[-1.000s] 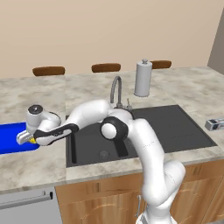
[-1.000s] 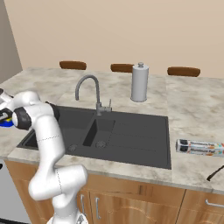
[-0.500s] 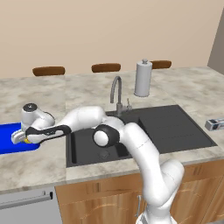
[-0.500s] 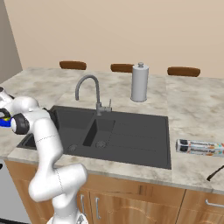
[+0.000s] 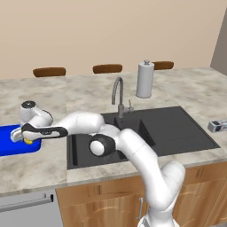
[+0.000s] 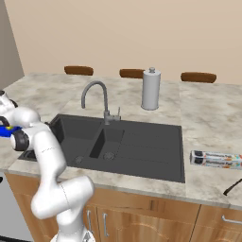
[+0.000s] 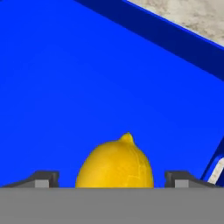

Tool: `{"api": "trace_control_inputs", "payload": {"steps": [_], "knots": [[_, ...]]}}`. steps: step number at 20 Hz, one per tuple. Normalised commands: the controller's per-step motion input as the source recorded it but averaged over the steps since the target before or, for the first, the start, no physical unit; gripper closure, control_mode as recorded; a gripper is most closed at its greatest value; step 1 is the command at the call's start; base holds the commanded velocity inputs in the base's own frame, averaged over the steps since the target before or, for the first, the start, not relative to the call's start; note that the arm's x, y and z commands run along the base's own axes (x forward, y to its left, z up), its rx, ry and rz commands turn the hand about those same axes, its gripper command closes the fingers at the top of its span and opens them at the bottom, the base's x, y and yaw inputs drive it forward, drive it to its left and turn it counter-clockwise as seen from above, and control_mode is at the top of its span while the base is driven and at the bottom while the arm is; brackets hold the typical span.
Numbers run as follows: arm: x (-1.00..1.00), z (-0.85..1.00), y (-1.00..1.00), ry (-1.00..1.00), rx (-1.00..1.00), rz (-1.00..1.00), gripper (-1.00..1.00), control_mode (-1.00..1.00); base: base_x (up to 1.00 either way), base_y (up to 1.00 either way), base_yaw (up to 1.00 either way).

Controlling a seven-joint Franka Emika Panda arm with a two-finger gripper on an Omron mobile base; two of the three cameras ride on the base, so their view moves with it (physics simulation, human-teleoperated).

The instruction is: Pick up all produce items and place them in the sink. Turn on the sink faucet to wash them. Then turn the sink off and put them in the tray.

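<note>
Hand view: lemon (image 7: 115, 162) in tray (image 7: 65, 87), nipple pointing away from tool (image 7: 113, 179).

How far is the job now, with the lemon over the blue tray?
Mostly done: the lemon is out of the black sink and sits low in the blue tray, and no water shows at the faucet. In hand: the gripper has its jaws standing clear of the fruit. Left: drawing the arm away.

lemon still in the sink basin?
No, the lemon sits over the blue tray floor in the hand view, between the open pincer tips.
</note>
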Motion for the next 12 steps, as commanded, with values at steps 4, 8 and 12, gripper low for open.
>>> {"api": "trace_control_inputs", "payload": {"steps": [4,8,12], "knots": [[-0.16,0.25,0.02,-0.02,0.00,0.00,-1.00,-1.00,0.00,0.00,0.00],[-0.31,0.42,-0.03,-0.01,0.00,0.00,-1.00,-1.00,0.00,0.00,0.00],[-0.19,0.48,-0.22,0.00,0.00,0.00,-1.00,-1.00,0.00,0.00,0.00]]}}
